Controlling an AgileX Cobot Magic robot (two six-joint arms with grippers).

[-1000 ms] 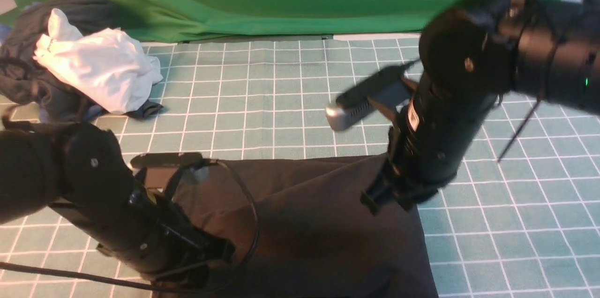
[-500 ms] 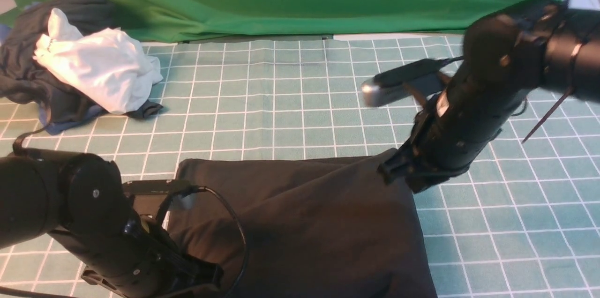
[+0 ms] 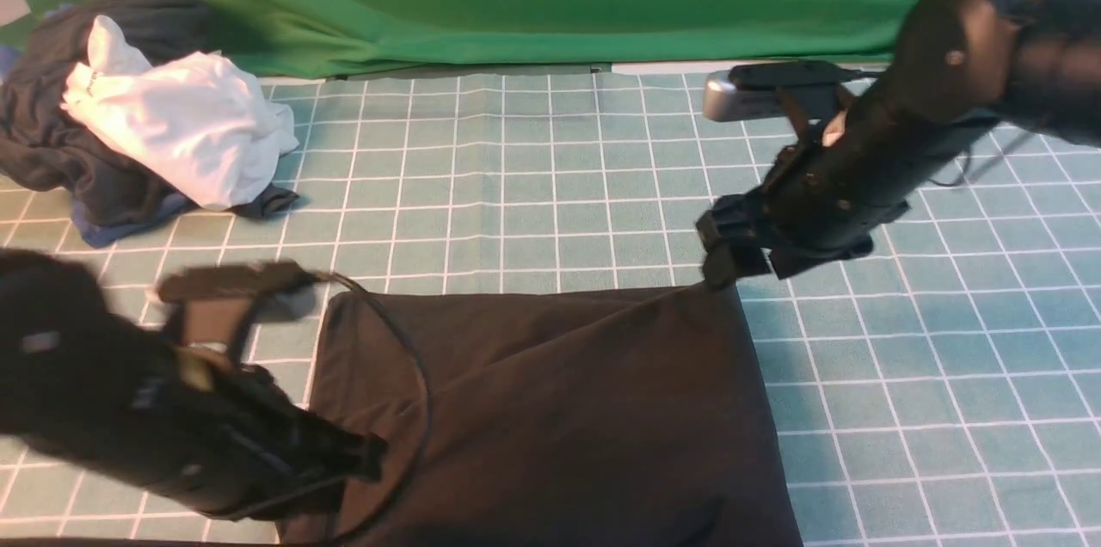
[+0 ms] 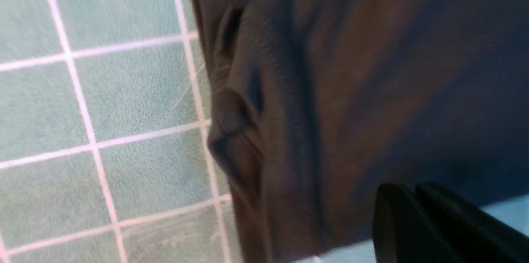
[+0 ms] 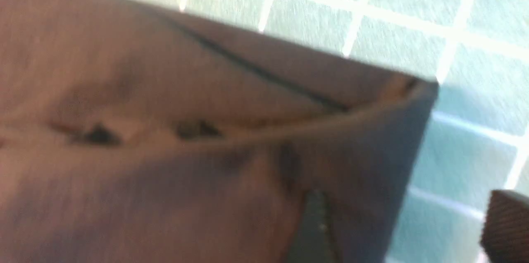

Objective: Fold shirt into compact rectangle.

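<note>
Shirt (image 3: 550,409), dark brown-black cotton, lies part-folded on green gridded worktop (image 3: 516,186); right pincer (image 5: 403,230) open at its far corner, left pincer (image 4: 430,230) closed, empty; snagged fabric could undo fold.

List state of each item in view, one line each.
shirt: folded over, flat on the mat, print hidden
left gripper: fingers together, off the shirt
right gripper: open, over the shirt's far right corner
white garment: crumpled on dark garment
</note>
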